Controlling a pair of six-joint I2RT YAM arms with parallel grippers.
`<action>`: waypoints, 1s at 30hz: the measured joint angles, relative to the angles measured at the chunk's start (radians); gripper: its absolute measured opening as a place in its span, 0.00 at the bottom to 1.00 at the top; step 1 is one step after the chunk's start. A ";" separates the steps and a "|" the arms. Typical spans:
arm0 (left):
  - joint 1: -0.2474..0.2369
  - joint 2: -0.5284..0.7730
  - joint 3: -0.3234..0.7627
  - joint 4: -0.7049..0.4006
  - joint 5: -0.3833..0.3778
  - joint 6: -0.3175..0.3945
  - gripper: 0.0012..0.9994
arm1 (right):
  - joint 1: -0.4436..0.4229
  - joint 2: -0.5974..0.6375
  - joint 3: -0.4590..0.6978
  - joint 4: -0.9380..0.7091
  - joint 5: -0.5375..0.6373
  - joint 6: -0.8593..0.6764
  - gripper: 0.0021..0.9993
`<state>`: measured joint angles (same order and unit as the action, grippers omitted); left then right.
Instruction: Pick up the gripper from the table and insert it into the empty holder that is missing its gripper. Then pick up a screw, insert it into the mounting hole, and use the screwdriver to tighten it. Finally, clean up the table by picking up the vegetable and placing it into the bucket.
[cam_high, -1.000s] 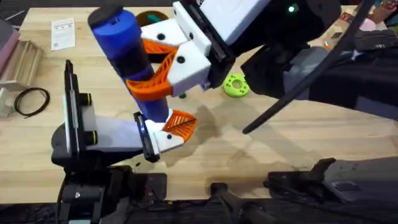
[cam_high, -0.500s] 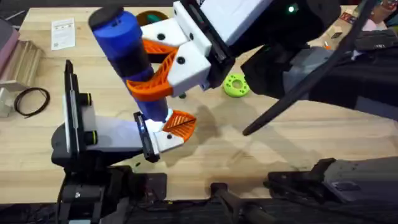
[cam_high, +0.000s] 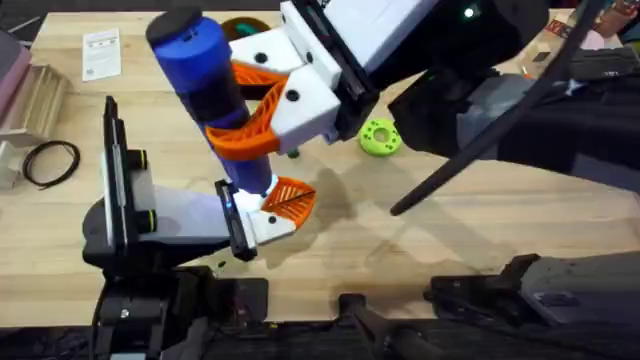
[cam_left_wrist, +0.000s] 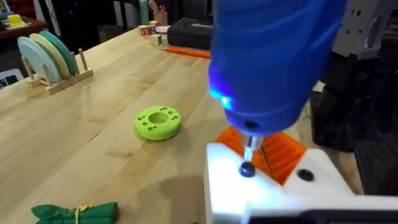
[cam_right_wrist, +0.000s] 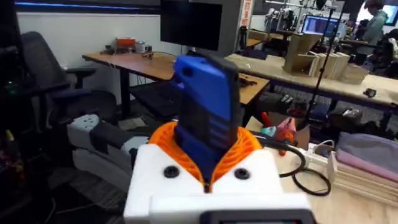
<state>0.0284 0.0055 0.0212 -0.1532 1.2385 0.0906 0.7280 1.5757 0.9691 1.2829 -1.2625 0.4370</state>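
Near the middle of the surface (cam_high: 480, 230), toward its near edge, the grey-white robot arm (cam_high: 170, 215) lies on its side so that the holder (cam_high: 262, 226) at its end faces upward, its mounting hole open to a tool from above. Over it the right hand (cam_high: 262, 105) is closed on the screwdriver (cam_high: 205, 85), its orange pads (cam_right_wrist: 163, 140) pressed against the blue barrel on both sides; the tool is held nearly upright, which keeps the silver tip in line with the hole. The gripper (cam_high: 290, 198) is already seated in the holder, ribbed face outward, so the tightening step is judged to be under way. From the left wrist view a blue light glows on the screwdriver's nose and the tip meets the dark screw (cam_left_wrist: 247, 168) on the white block, apparently to drive it down. The left hand is closed. Farther toward the far edge the lime-green disc (cam_high: 380, 137) lies apart, and the vegetable (cam_left_wrist: 74, 213) rests flat on the bare wood, not yet collected. The bucket (cam_high: 243, 29) stands at the far edge, largely hidden behind the right hand.
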 joint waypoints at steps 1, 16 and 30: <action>0.000 0.000 0.000 0.000 0.000 0.000 0.00 | 0.000 0.000 0.000 -0.006 0.000 0.000 0.02; 0.000 0.000 0.000 0.000 0.000 0.000 0.00 | 0.000 0.000 0.000 -0.021 0.000 -0.004 0.02; 0.000 0.000 0.000 0.000 0.000 0.000 0.00 | 0.000 0.000 0.000 -0.065 0.000 -0.027 0.02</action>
<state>0.0284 0.0052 0.0212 -0.1532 1.2384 0.0906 0.7280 1.5760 0.9691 1.2181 -1.2625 0.4100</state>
